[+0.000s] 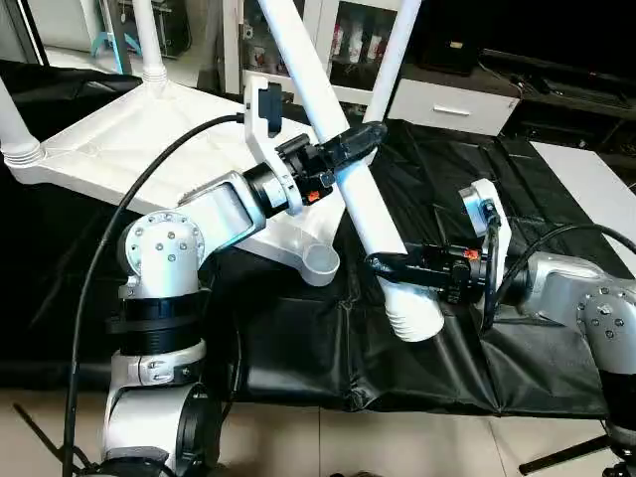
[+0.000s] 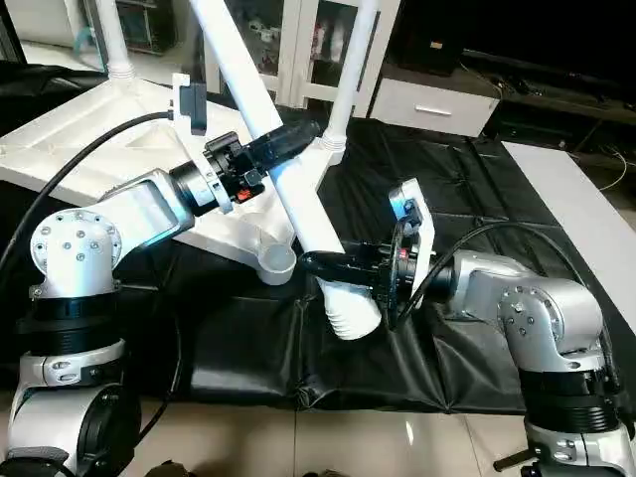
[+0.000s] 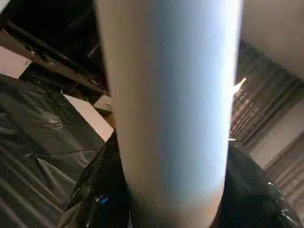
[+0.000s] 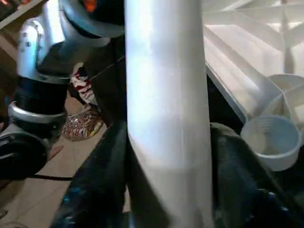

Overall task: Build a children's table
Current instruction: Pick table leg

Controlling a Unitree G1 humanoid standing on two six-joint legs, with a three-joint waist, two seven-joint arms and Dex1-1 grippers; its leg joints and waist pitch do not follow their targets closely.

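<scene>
Three legs are in, and the last one is in the claws

The white tabletop (image 1: 109,139) lies upside down on the black-covered surface (image 1: 298,348), out at about ten o'clock. Three legs look screwed in and stand up: one at the far left (image 1: 14,124), one at the back (image 1: 147,45), one at about one o'clock (image 1: 393,50). The left claw (image 1: 360,139) is clenched on the fourth leg (image 1: 348,169) partway up. That leg leans. The right claw (image 1: 390,264) grips it low, just above its ridged end (image 1: 415,313). The empty corner socket (image 1: 320,264) sits just beside that end, at its nine o'clock. I think only this leg is left to put in and turn.
</scene>
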